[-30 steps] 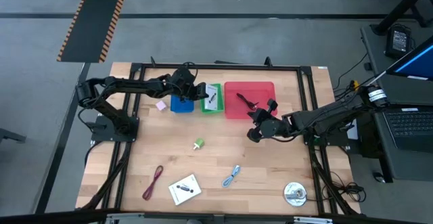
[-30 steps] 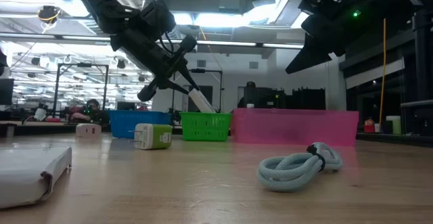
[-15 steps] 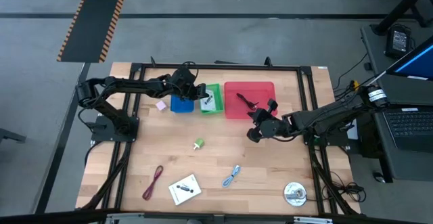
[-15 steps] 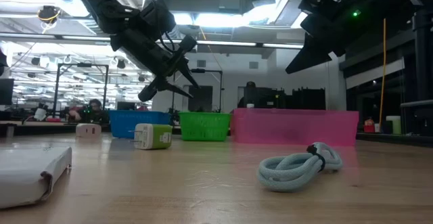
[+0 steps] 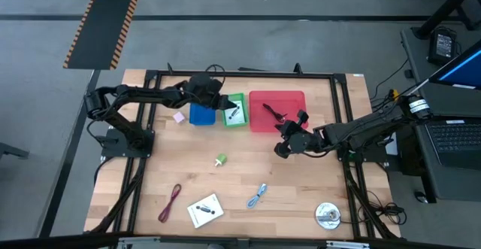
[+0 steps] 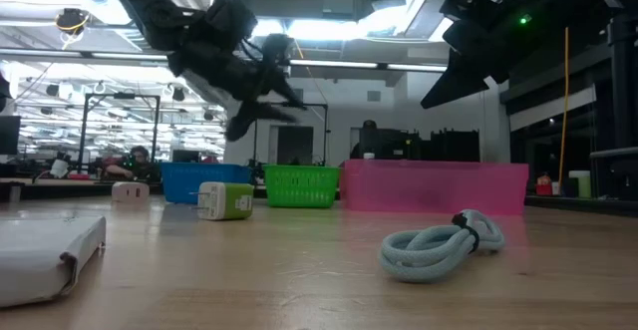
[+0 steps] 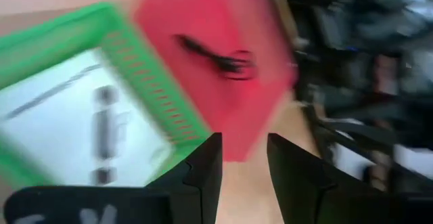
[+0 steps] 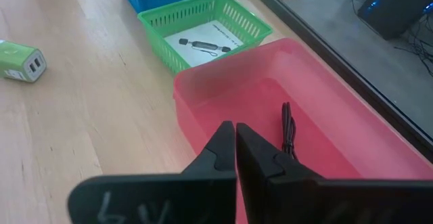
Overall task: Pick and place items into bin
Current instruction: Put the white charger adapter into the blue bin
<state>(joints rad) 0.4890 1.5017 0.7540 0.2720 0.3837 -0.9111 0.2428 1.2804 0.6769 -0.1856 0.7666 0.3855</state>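
My left gripper (image 5: pixel 219 98) is open and empty, hovering over the seam between the blue bin (image 5: pixel 201 115) and the green bin (image 5: pixel 235 111). A white printed card (image 7: pixel 81 126) lies flat on the green bin's floor. My right gripper (image 5: pixel 280 149) is shut and empty, by the near wall of the red bin (image 8: pixel 284 88), which holds a dark cable (image 8: pixel 287 126). On the table lie a green-white charger (image 5: pixel 220 159), a maroon cable loop (image 5: pixel 172 201), a white packet (image 5: pixel 205 210) and a light-blue cable loop (image 5: pixel 258 195).
A small pink piece (image 5: pixel 179 116) sits left of the blue bin. A round disc (image 5: pixel 328 215) lies near the table's near right corner. Black frame rails (image 5: pixel 140 166) run along the table's sides. Bare wood spreads between the bins and the near items.
The white card hung from my left gripper over the green bin, then dropped out of it and now lies in that bin. Since then the left gripper has risen and tipped its fingers more level, drawing slightly toward the right. The right arm kept still.
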